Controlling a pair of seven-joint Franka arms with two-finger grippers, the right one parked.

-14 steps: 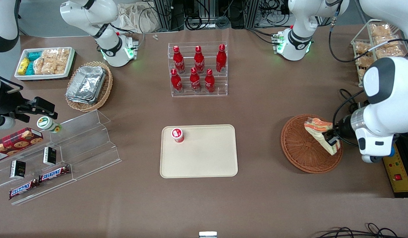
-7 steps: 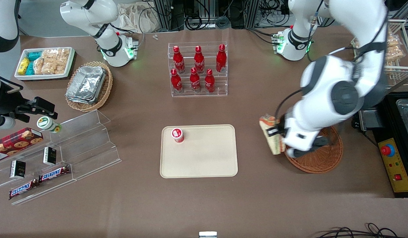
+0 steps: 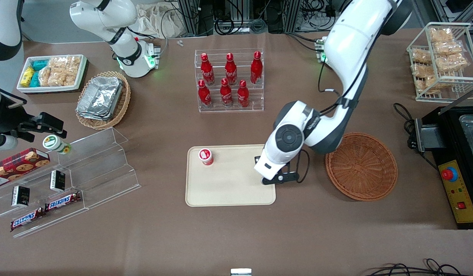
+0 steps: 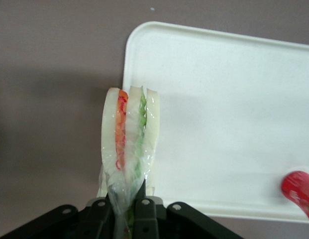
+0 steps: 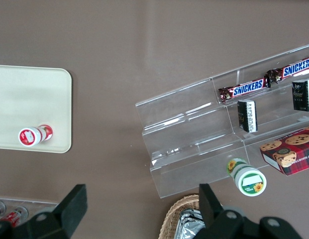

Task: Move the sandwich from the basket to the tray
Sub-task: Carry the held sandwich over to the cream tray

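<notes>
My left gripper point(image 4: 125, 201) is shut on the sandwich point(image 4: 129, 134), a wrapped wedge of pale bread with orange-red and green layers. It holds the sandwich above the rim of the cream tray point(image 4: 234, 99), partly over the brown table. In the front view the arm's wrist point(image 3: 276, 161) hangs over the tray point(image 3: 236, 191) at its edge nearest the basket and hides the sandwich. The round reddish-brown basket point(image 3: 360, 166) holds nothing. A small red-capped bottle point(image 3: 206, 156) stands on the tray, toward the parked arm's end.
A clear rack of red cola bottles point(image 3: 229, 80) stands farther from the front camera than the tray. A stepped acrylic shelf point(image 3: 87, 172) and a tan basket of foil trays point(image 3: 102, 99) lie toward the parked arm's end. A black control box point(image 3: 460, 188) sits beside the basket.
The left arm has lifted the sandwich out of the basket and carried it sideways to the tray's edge nearest the basket. The basket now holds nothing.
</notes>
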